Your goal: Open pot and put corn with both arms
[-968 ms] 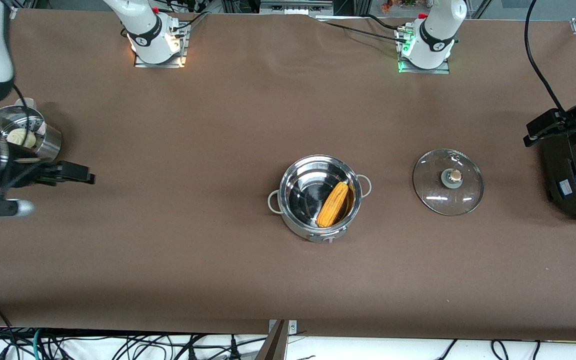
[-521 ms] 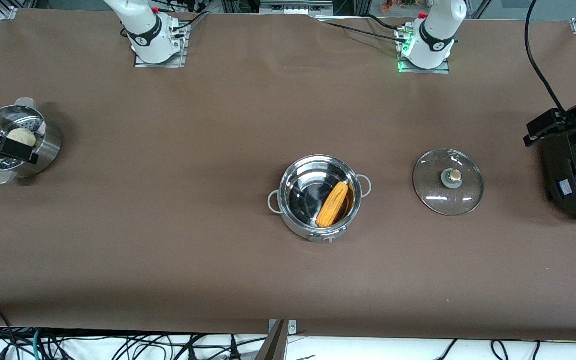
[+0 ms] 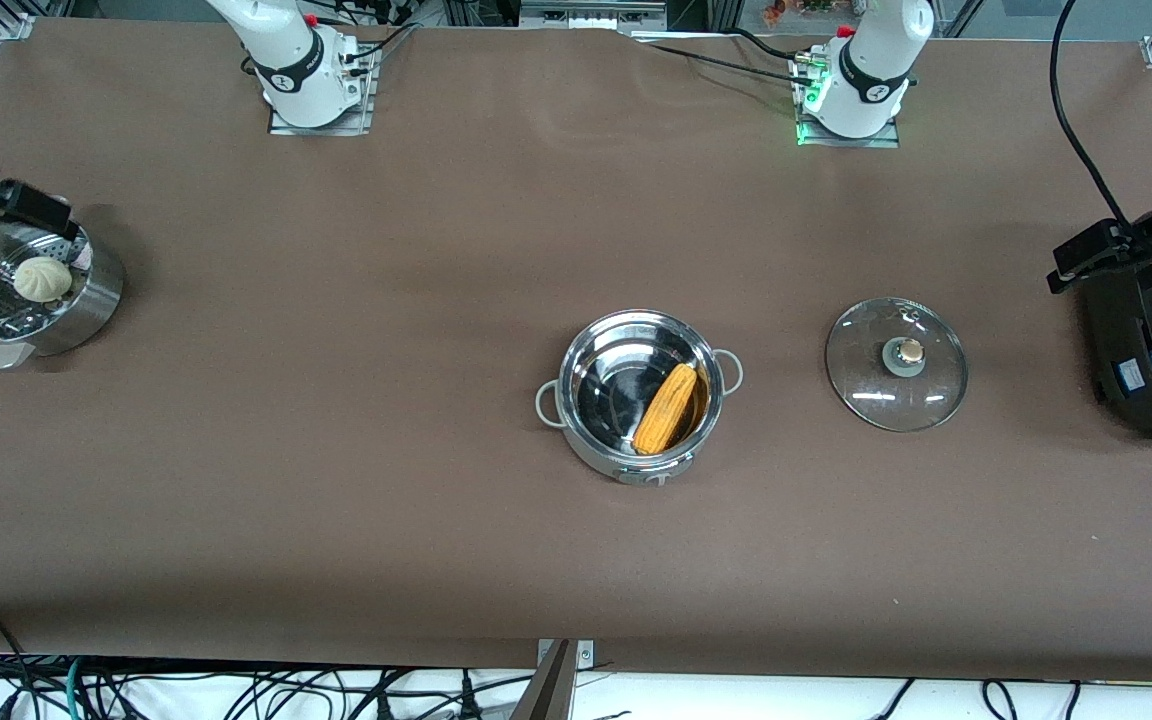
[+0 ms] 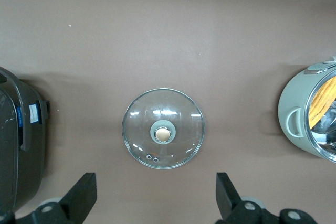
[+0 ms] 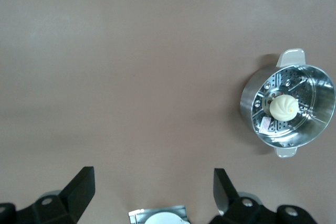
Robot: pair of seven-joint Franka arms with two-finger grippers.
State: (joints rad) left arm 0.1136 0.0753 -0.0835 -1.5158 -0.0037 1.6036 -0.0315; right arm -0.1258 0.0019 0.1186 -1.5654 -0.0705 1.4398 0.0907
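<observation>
The steel pot (image 3: 608,388) stands open at mid-table with the yellow corn (image 3: 666,408) lying inside it. Its glass lid (image 3: 881,395) with the copper knob (image 3: 904,351) lies flat on the table beside it, toward the left arm's end. My left gripper (image 3: 1071,262) is open and empty, over the rice cooker's edge; its wrist view shows the lid (image 4: 163,150), the pot's wall (image 4: 291,114) and the corn (image 4: 323,100). My right gripper (image 3: 36,208) is open and empty, over the steamer basket's rim. Its open fingers (image 5: 79,190) show in the right wrist view.
A perforated steel steamer basket (image 3: 91,300) with a white bun (image 3: 43,279) stands at the right arm's end; it also shows in the right wrist view (image 5: 252,103). A large black rice cooker (image 3: 1151,360) stands at the left arm's end.
My right gripper has swung from the table beside the steamer basket, across the basket, to its rim; the arm's bulk has left the view. The left arm, pot, corn and lid have not moved.
</observation>
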